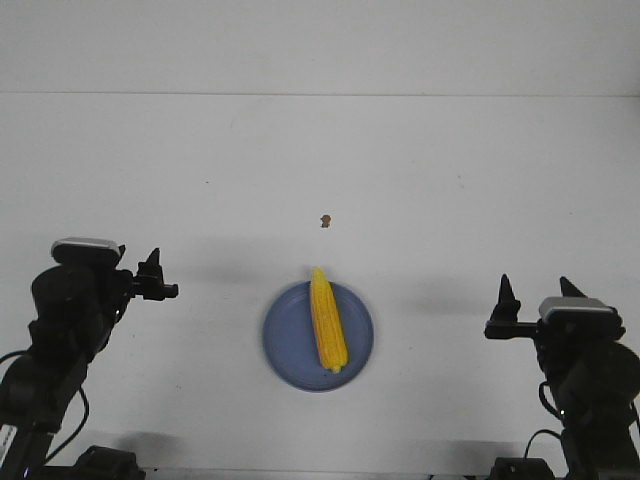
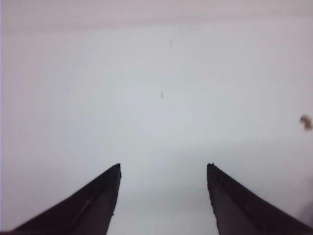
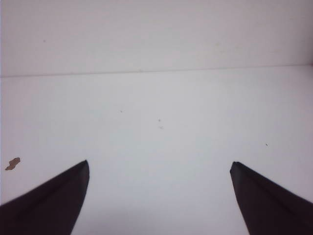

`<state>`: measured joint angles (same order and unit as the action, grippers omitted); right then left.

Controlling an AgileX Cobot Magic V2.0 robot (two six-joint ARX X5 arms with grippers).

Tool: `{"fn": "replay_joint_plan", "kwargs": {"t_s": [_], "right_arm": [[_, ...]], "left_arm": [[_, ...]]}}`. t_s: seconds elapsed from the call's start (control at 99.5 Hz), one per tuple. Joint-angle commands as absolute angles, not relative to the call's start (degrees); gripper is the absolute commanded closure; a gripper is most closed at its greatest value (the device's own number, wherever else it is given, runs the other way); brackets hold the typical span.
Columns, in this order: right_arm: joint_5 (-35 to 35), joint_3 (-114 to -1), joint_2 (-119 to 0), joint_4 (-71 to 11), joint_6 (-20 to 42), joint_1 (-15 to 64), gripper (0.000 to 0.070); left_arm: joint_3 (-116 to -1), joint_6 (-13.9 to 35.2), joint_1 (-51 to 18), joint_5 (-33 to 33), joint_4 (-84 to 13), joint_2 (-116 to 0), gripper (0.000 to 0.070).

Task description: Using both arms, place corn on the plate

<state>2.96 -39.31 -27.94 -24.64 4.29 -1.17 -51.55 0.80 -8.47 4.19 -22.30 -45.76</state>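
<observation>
The yellow corn (image 1: 327, 319) lies on the round periwinkle-blue plate (image 1: 286, 340) near the table's front middle, pointed tip toward the back. My left gripper (image 1: 152, 270) is open and empty, raised well to the left of the plate. My right gripper (image 1: 535, 295) is open and empty, raised well to the right of the plate. In the left wrist view the gripper (image 2: 163, 167) shows two spread fingers over bare table. In the right wrist view the gripper (image 3: 160, 164) shows the same. Corn is out of both wrist views; the plate's edge shows at the lower right of the left one.
A tiny brown speck (image 1: 324, 220) lies on the white table behind the plate; it also shows in the left wrist view (image 2: 306, 122) and the right wrist view (image 3: 12, 163). The table's back edge meets a white wall (image 1: 320, 45).
</observation>
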Motion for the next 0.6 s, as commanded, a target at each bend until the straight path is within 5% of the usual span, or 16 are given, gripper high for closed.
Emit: {"fn": "replay_joint_plan", "kwargs": {"t_s": [0.0,0.241,0.322,0.442,0.512,0.593], "right_arm": [[3.03,-36.32,-24.29,-24.08,3.6,-1.13,0.0094],[4.08,-32.56,-11.88,-25.1,3.95,-1.08,0.0128],[2.5,-32.56,-10.87,-26.68,3.49,-1.08,0.025],[2.59,-32.56,-10.96,-26.63,2.92,-1.08,0.0497],[2.52,-32.56,-10.96,-26.63,1.76,-1.08,0.07],[1.21,-32.56,-10.96,-26.63,1.15,-1.1,0.07]], "left_arm": [[-48.23,1.17,-8.47,4.03,-20.6,-42.04,0.0361],[-35.73,4.12,-8.47,4.32,-19.68,-27.55,0.0362],[-33.58,4.16,-8.47,4.32,-19.79,-24.43,0.0408],[-33.23,4.14,-8.47,4.29,-20.03,-21.19,0.07],[-33.23,4.12,-8.47,4.29,-20.03,-19.99,0.0694],[-33.23,4.12,-8.47,4.29,-20.08,-19.29,0.0694]]}}
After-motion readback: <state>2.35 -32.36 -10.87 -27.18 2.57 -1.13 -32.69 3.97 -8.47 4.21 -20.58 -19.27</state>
